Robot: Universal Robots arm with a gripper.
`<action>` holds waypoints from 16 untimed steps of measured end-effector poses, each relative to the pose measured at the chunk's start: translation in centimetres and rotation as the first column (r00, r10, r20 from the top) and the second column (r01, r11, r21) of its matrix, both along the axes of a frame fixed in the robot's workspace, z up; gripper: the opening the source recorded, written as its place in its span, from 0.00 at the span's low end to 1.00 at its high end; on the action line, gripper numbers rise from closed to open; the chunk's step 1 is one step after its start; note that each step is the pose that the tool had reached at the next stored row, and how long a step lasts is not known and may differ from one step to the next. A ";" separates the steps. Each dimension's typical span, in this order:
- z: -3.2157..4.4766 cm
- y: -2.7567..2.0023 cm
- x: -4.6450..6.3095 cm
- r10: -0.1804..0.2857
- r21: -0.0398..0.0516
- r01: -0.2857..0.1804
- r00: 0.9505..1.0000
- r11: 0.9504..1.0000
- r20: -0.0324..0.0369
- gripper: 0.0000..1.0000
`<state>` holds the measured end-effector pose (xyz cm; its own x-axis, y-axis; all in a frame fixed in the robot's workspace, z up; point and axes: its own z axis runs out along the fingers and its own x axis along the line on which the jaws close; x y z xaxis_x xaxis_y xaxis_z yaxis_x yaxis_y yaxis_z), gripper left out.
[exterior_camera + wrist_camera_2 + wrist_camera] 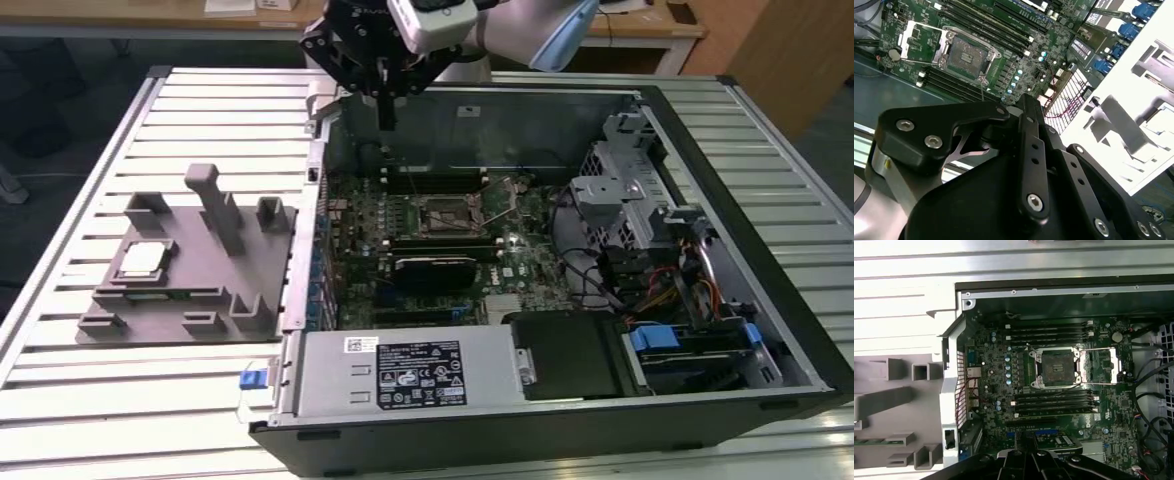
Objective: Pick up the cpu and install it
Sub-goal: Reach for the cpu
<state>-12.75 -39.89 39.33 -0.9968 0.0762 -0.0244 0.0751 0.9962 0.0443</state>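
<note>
Ribbed metal table (200, 110) with wooden desks behind it, and an open PC case (747, 120) lying on its side on top. The gripper (387, 125) hangs over the case's far wall, towards the exterior view's left end of it. Its fingers (1031, 145) look pressed together into one thin dark stem, with nothing pinched between them and not touching anything.

The cpu (143, 258) is nowhere near it. It's lying flat, silver top up, in a recess of the grey fixture (200, 290) outside the case, on the exterior view's left. That puts it well apart from the gripper, with the case's side wall in between.

Inside the case is the green motherboard (999, 385). Its socket (1056, 367) sits roughly mid-board with the metal lid (1101, 365) swung open beside it, so the dark contact field is bare. You can see it in both wrist views. Long black RAM slots (1054, 405) run along both sides of the socket. A silver power supply (400, 375) with a label fills the near corner. A drive cage (621, 170) and a tangle of cables with blue connectors (654, 338) take up the exterior view's right end.

The fixture also has a few upright posts and a green strip (879, 441) sitting in one of its slots - can't tell what that is.
</note>
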 end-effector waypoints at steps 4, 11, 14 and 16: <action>0.00 0.00 -0.4 0.000 0.000 0.000 1.000 1.000 0.000 0.11; 0.00 0.00 -1.4 0.000 0.000 0.000 1.000 1.000 0.000 0.11; 0.00 0.00 -1.9 0.000 0.000 0.000 1.000 1.000 0.000 0.11; -0.01 0.00 -2.2 0.000 0.000 0.000 1.000 1.000 0.000 0.11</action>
<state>-14.98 -39.89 39.33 -0.9968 0.0763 -0.0245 0.0751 0.9962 0.0446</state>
